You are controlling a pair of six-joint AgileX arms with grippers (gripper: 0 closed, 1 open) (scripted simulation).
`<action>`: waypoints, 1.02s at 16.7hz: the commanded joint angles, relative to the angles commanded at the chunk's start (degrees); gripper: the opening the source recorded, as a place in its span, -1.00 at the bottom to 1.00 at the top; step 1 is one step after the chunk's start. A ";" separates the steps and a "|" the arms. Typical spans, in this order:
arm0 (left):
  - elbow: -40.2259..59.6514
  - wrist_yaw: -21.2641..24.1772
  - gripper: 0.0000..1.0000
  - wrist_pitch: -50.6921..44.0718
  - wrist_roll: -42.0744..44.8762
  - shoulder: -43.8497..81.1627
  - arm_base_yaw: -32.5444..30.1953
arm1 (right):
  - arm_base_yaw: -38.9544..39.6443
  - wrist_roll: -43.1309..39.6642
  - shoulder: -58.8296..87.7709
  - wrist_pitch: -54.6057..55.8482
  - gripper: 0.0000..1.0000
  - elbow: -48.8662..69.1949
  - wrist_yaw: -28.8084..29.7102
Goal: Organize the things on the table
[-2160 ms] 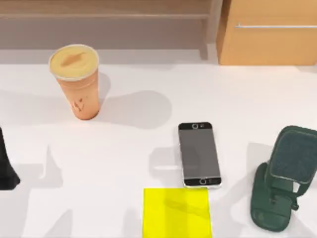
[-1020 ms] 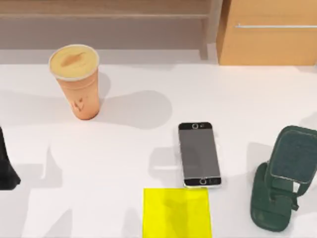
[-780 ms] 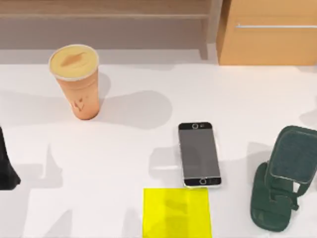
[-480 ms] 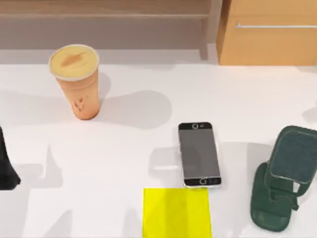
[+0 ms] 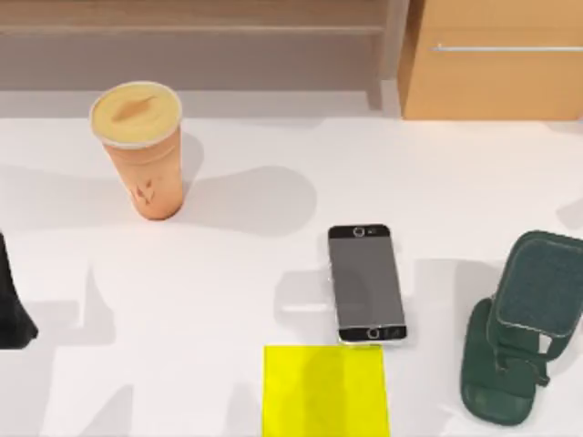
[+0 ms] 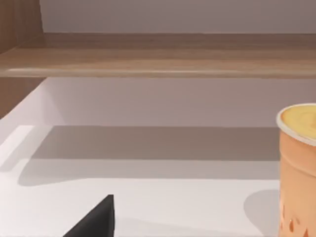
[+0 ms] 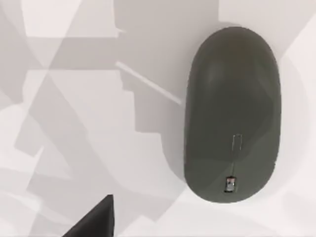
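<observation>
At the top view's left edge, a dark part of the left arm [image 5: 11, 305] is seen low over the table [image 5: 273, 273]; whether either gripper is spread or pressed together cannot be told. One orange cup [image 5: 141, 146] stands upright far left, one smartphone [image 5: 366, 283] lies flat near the centre, touching one yellow pad [image 5: 325, 390], with one green stand [image 5: 519, 328] at the right. One mouse [image 7: 232, 113] is seen lying on the white surface in the right wrist view.

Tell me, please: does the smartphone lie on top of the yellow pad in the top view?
No, the smartphone lies flat on the white table, just beyond the far edge of the yellow pad, not on it.
</observation>
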 joint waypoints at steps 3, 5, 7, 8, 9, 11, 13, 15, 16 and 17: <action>0.00 0.00 1.00 0.00 0.00 0.00 0.00 | -0.02 0.00 2.46 6.23 1.00 -3.33 0.01; 0.00 0.00 1.00 0.00 0.00 0.00 0.00 | -0.04 0.01 4.52 11.17 1.00 -6.07 0.01; 0.00 0.00 1.00 0.00 0.00 0.00 0.00 | -0.07 0.01 6.46 15.91 1.00 -8.64 0.02; 0.00 0.00 1.00 0.00 0.00 0.00 0.00 | -0.08 0.01 7.19 17.44 1.00 -9.61 0.02; 0.00 0.00 1.00 0.00 0.00 0.00 0.00 | -0.08 0.02 7.63 18.39 1.00 -10.25 0.02; 0.00 0.00 1.00 0.00 0.00 0.00 0.00 | -0.09 0.02 7.81 18.71 1.00 -10.47 0.02; 0.00 0.00 1.00 0.00 0.00 0.00 0.00 | -0.09 0.02 7.81 18.71 1.00 -10.47 0.02; 0.00 0.00 1.00 0.00 0.00 0.00 0.00 | -0.09 0.02 7.81 18.71 0.70 -10.47 0.02; 0.00 0.00 1.00 0.00 0.00 0.00 0.00 | -0.09 0.02 7.81 18.71 0.55 -10.47 0.02; 0.00 0.00 1.00 0.00 0.00 0.00 0.00 | -0.09 0.02 7.81 18.71 0.40 -10.47 0.02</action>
